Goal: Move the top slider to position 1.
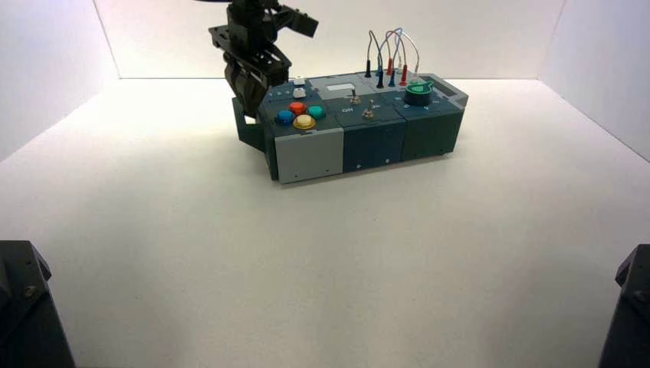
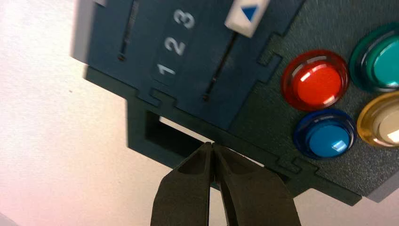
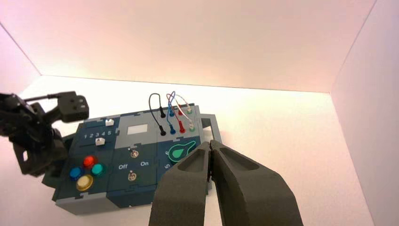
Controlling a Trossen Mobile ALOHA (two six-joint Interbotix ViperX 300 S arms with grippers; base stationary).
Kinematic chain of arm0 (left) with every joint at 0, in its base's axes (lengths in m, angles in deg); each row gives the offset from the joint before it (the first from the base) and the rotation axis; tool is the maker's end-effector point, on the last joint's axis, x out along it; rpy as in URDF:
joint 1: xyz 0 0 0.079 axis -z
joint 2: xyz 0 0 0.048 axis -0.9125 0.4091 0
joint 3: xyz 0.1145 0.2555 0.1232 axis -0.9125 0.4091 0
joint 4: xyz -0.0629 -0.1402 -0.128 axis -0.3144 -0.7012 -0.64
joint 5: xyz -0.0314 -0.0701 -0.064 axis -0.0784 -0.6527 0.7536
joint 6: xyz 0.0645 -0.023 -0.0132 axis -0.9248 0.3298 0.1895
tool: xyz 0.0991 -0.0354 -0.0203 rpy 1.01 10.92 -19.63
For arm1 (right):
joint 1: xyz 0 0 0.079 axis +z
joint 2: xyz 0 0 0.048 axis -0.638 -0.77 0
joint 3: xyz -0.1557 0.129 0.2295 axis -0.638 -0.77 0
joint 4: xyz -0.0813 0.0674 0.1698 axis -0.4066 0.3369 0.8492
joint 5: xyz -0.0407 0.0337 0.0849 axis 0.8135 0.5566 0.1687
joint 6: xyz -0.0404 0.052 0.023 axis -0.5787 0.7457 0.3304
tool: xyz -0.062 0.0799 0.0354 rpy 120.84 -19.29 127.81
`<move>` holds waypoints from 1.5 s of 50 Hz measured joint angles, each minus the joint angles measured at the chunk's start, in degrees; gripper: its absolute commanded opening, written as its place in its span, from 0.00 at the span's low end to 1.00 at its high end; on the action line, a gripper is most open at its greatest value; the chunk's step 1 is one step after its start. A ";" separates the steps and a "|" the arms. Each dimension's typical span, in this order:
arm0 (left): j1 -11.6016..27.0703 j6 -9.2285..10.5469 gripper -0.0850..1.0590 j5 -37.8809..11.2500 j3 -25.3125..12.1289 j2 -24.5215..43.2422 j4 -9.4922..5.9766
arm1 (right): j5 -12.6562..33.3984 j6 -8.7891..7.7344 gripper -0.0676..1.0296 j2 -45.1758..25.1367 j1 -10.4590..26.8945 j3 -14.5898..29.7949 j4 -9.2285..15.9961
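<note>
The top slider's white knob (image 1: 299,80) (image 3: 109,122) sits on the box's far left part, at the 5 end of the numeral row. In the left wrist view only its dark track (image 2: 127,33) shows, and the numeral 1 (image 2: 165,70) lies beside the track's end. The other slider's knob (image 2: 247,16), marked with a blue triangle, runs nearer the buttons. My left gripper (image 2: 212,145) (image 1: 247,107) is shut on nothing and hovers over the box's left edge, short of both tracks. My right gripper (image 3: 211,143) is shut and empty, held back to the box's right.
Red (image 2: 315,80), blue (image 2: 325,134), teal (image 2: 383,59) and yellow (image 2: 383,120) push-buttons sit beside the sliders. Two toggle switches (image 3: 133,165), a green knob (image 1: 418,90) and plugged wires (image 1: 387,57) fill the rest of the box. White walls enclose the table.
</note>
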 measured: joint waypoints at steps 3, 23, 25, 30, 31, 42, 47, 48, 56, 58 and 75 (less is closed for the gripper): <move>0.00 0.00 0.05 -0.18 -1.41 0.00 -0.09 | 0.00 0.00 0.04 0.00 0.00 0.00 0.00; 1.05 -0.53 0.05 -3.69 -6.59 -2.72 -0.26 | 0.09 0.00 0.04 -0.09 0.00 -0.09 0.00; 1.32 -0.53 0.05 -3.87 -6.59 -3.43 -0.26 | 0.00 0.00 0.04 -0.09 0.00 0.00 0.00; 2.02 -0.44 0.05 -4.04 -6.50 -6.77 -0.35 | 0.26 0.00 0.04 -0.44 0.09 -0.09 0.18; 2.11 -0.44 0.05 -4.04 -6.33 -7.29 -0.53 | 0.44 0.00 0.04 -0.62 0.18 0.00 0.18; 2.02 0.70 0.05 -4.13 -2.72 -16.44 -0.70 | 4.57 -0.09 0.04 -3.87 4.48 1.05 0.44; 1.93 0.97 0.05 -3.78 -0.53 -19.42 -0.79 | 5.89 0.00 0.04 -5.01 6.15 2.20 0.44; 2.02 0.97 0.05 -3.69 -0.35 -19.69 -0.79 | 5.98 0.00 0.04 -5.10 6.15 2.20 0.44; 2.11 2.46 0.05 -2.46 4.66 -24.79 -0.79 | 6.68 0.00 0.04 -6.42 6.42 3.08 1.85; 2.02 2.81 0.05 -2.20 5.89 -25.93 -0.88 | 6.68 0.09 0.04 -6.86 6.68 3.16 2.29; 2.02 4.75 0.05 2.29 16.17 -35.24 -0.79 | 6.59 0.00 0.04 -13.89 10.11 6.33 2.72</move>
